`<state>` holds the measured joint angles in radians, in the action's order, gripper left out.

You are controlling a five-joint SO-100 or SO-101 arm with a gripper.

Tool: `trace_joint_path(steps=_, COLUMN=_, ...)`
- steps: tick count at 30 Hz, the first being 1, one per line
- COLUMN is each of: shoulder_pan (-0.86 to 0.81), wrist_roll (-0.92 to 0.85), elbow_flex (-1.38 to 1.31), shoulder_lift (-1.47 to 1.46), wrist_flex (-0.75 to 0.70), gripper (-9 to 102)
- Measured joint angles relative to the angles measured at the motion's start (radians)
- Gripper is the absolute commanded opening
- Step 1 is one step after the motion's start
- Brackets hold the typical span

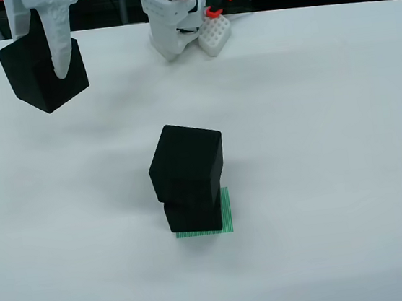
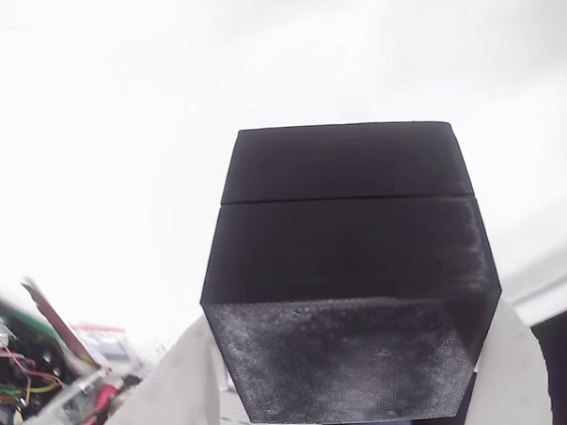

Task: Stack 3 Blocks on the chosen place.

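Front view: gripper is at top left, above the white table, clamped on a black cube. One white finger runs down the cube's front face; the other finger is hidden behind the cube. The cube is tilted, one corner pointing down, and looks clear of the table, with a faint shadow below and to the right of it.

Mid-table: two more cubes are stacked. The bottom cube sits on the green patch; a strip of green shows along the cube's right side and front edge. The top cube rests on the bottom one, twisted a bit relative to it and overhanging toward the left and front, so the stack is not flush. The held cube is well apart from the stack, up and to the left in this view.

The white arm base stands at the top centre edge of the table, with orange clips and a white perforated part just beside it on the right.

Gripper-mounted view: the held cube sits dead centre, seated between the two white fingers at the bottom left and bottom right. The near face looks rough and greyish; a horizontal seam line crosses the upper part. White table is behind it. Wires and a circuit board show at the bottom left, blurred.
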<state>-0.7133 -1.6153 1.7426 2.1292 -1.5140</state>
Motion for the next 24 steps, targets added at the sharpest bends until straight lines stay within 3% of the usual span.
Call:
trace_joint_path(steps=9, shoulder_pan=0.259, wrist_roll=0.144, elbow_flex=-0.298, shoulder_lift=-0.086, wrist_flex=-0.051, gripper=12)
trace_joint_path(steps=24, shoulder_pan=0.577, wrist_roll=0.348, elbow_flex=-0.337, shoulder_lift=-0.265, wrist_flex=-0.055, gripper=12)
